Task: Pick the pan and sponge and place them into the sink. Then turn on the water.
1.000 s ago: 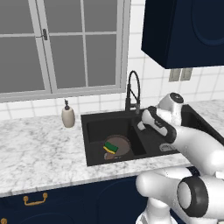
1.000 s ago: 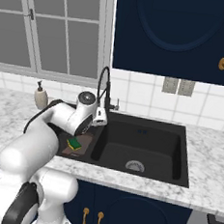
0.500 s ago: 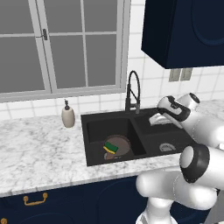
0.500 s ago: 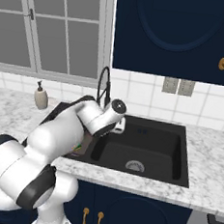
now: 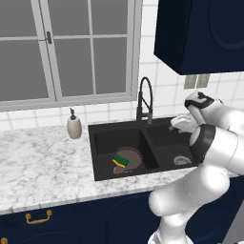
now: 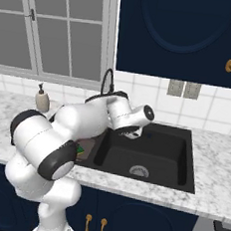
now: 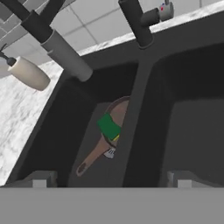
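Since the earlier frame the arm has swung right of the faucet (image 5: pixel 144 97); tool (image 6: pixel 130 134) state indeterminate; approach the tap lever (image 7: pixel 164 9) squarely.

The white arm (image 6: pixel 76 128) reaches over the black sink (image 6: pixel 175 166), its hand above the right basin.

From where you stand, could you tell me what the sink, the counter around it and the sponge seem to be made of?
The sink looks like matte black composite or coated metal: flat dark walls, no shine. The counter looks like polished marble or an imitation: white with grey veining. The sponge, lying on the pan, looks like yellow foam under a green scouring layer, judging by its two colours; texture is too small to tell.
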### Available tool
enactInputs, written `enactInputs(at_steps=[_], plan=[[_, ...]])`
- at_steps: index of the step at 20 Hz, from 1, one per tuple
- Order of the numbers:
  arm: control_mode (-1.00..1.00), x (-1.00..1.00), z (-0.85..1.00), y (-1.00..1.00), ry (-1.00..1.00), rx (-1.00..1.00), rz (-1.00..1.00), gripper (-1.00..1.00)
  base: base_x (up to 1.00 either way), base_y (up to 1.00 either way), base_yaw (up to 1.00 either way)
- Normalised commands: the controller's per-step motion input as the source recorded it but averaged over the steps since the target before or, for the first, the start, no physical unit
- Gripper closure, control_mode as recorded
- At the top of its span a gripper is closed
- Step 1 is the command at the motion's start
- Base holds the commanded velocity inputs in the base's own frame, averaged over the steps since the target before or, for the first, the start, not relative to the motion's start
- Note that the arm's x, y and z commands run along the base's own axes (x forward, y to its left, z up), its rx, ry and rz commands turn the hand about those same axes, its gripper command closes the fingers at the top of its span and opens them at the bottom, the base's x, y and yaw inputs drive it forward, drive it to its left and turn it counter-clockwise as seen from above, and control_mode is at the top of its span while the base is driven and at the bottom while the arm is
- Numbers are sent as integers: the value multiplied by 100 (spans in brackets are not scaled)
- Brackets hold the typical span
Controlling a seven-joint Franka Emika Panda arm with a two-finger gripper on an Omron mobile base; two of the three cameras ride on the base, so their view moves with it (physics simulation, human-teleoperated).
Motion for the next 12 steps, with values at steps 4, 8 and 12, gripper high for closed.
enactInputs(at_steps=[4, 8, 12], plan=[[-100, 15, -2, 0, 1, 2, -1, -100, 0, 0, 0], [-100, 28, -7, 2, 0, 16, -8, -100, 0, 0, 0], [-100, 7, -9, 21, -2, 14, -8, -100, 0, 0, 0]])
